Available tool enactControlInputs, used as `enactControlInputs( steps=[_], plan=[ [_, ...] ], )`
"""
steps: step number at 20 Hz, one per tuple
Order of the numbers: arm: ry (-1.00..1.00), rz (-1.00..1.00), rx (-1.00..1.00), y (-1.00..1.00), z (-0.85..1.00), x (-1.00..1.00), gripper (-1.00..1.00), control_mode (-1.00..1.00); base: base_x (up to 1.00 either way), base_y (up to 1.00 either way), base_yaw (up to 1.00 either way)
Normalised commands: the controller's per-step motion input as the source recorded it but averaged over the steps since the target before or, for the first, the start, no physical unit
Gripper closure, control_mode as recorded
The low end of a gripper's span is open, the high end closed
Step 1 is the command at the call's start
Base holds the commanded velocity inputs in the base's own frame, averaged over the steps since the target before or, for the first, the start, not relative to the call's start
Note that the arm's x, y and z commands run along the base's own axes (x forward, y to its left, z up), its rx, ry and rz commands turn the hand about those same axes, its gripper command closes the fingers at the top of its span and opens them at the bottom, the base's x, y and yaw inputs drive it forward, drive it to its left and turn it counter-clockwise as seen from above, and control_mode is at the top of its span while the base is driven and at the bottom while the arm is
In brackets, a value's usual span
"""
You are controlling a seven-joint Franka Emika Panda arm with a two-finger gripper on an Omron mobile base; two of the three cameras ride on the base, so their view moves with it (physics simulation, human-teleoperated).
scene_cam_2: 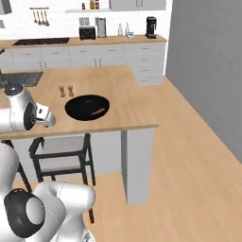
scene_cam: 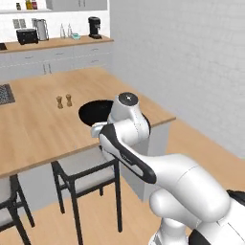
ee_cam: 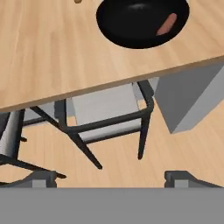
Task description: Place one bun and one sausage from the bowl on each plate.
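The black bowl rests on the wooden island counter near its front right corner, also seen in the hand view and half behind my arm in the left base view. One reddish-brown sausage lies inside it toward the right side. My gripper is open, its fingertips far apart with nothing between them. It hangs in front of the counter's near edge, above a chair, well short of the bowl. The bun and the plates are out of view.
Two small wooden shakers stand behind the bowl. A dark-framed chair with a grey seat sits tucked under the counter edge. The grey counter end panel is to the right. Another stool stands at the left.
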Motion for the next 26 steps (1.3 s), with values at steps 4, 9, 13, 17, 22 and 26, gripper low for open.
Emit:
enactControlInputs(
  steps=[4, 9, 13, 17, 22, 26],
  plan=[
    [0.00, 0.00, 0.00, 0.00, 0.00, 0.00, -1.00, 1.00, 1.00, -1.00, 0.00],
    [0.00, 0.00, 0.00, 0.00, 0.00, 0.00, -1.00, 1.00, 0.89, -0.34, 0.24],
    [0.00, 0.00, 0.00, 0.00, 0.00, 0.00, -1.00, 1.00, 0.58, 0.29, 0.26],
    [0.00, 0.00, 0.00, 0.00, 0.00, 0.00, -1.00, 1.00, 0.65, 0.02, 0.02],
    [0.14, -0.08, 0.00, -0.01, -0.29, 0.15, -1.00, -1.00, 0.22, -0.01, -0.01],
    [0.27, -0.26, 0.00, -0.11, -0.63, 0.44, -1.00, -1.00, 0.00, 0.00, 0.00]
  ],
)
